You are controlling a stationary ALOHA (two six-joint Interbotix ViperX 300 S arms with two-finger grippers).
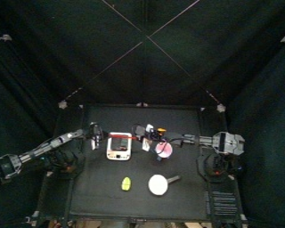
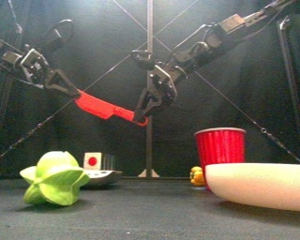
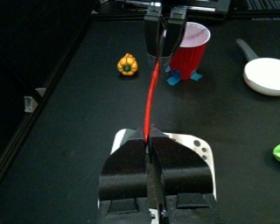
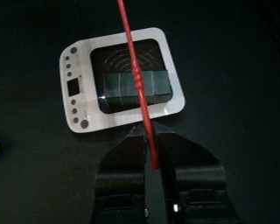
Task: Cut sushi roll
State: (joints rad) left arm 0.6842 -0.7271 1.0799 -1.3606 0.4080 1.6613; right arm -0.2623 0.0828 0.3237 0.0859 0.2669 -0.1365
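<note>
Red plastic is what both of your arms are gripping: the knife (image 2: 109, 109) is hanging in the air between them. Your left tool (image 3: 154, 175) is pinching together on one end of it, and your right tool (image 4: 154, 175) is clamping the other end, so the blade is running as a thin red line from one to the other. Holding it at both ends is steadying it, likely for a handover or to line the edge up before pressing down.

Under the knife, between the two tools, the dark sushi roll (image 4: 139, 88) is lying on a white toy induction cooker on the counter (image 1: 97, 191). The blade is crossing above the roll's middle, well clear of it, so no cut is begun yet.

Beyond the far end of the knife, a red cup (image 3: 192, 51) is standing upright with a small yellow pepper toy (image 3: 129, 63) beside it and a white frying pan off to the side. A green toy (image 2: 55, 178) is sitting nearer the counter's front edge. None of these is lying beneath the blade; your main concern, I judge, is the two tools pulling against each other.
</note>
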